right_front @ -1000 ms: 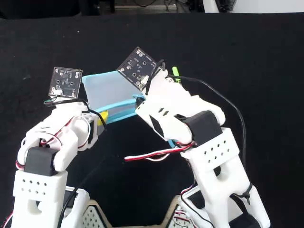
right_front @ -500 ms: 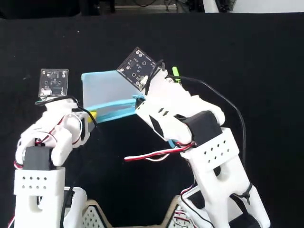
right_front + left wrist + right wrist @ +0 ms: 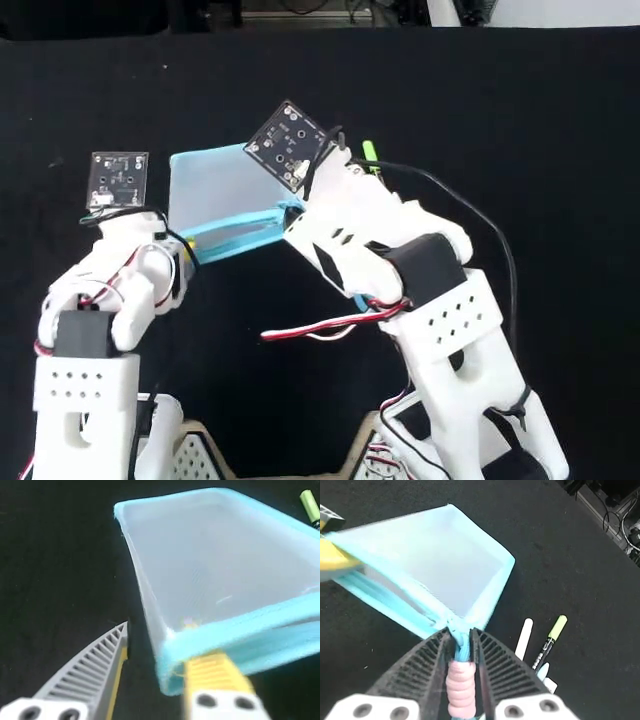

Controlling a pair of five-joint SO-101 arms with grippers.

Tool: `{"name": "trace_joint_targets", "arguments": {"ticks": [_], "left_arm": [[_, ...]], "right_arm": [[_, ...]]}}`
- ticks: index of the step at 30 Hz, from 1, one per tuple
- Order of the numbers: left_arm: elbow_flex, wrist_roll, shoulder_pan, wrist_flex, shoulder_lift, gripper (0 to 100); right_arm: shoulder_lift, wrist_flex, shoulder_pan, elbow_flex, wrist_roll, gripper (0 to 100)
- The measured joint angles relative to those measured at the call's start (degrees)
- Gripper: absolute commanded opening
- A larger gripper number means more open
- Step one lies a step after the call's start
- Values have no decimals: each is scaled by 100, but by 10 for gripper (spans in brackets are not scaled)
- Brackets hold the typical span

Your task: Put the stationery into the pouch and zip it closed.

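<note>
The pouch [image 3: 215, 185] is pale translucent blue with a cyan zipper edge and lies between the two arms. My right gripper [image 3: 460, 632] is shut on the pouch [image 3: 435, 560] at one end of the zipper, with a pink beaded pull [image 3: 460, 685] between its fingers. At the other end, my left gripper [image 3: 157, 645] is open. Its yellow finger [image 3: 215, 675] touches the cyan edge of the pouch [image 3: 210, 565], and its grey finger [image 3: 95, 670] stands apart beside that corner. A green marker [image 3: 555, 632] and a white pen [image 3: 524, 637] lie on the table past the right gripper.
The table is covered in black cloth [image 3: 520, 130]. The green marker [image 3: 368, 150] peeks out behind the right arm [image 3: 400, 260]. A white item [image 3: 545, 672] lies by the pens. The room's edge and cables run along the far side.
The left arm has swung to the left and drawn back a little. The pouch's zipper end on that side has shifted left with it. The right arm has stayed still.
</note>
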Motion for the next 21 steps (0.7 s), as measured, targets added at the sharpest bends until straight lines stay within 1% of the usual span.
{"name": "trace_joint_targets", "arguments": {"ticks": [2,8,12,17,21], "left_arm": [[-211,0,0,290,-158,55],[-923,-396,-9,853,-756,43],[-1380,-422,-44,1222,-993,43],[-2040,-422,-44,1582,-985,45],[-2567,-422,-44,1925,-466,44]], "right_arm": [[0,0,0,0,0,11],[0,0,0,-132,0,11],[-466,0,-9,-360,0,11],[-923,273,-9,-404,0,11],[-958,308,-9,-404,0,11]]}}
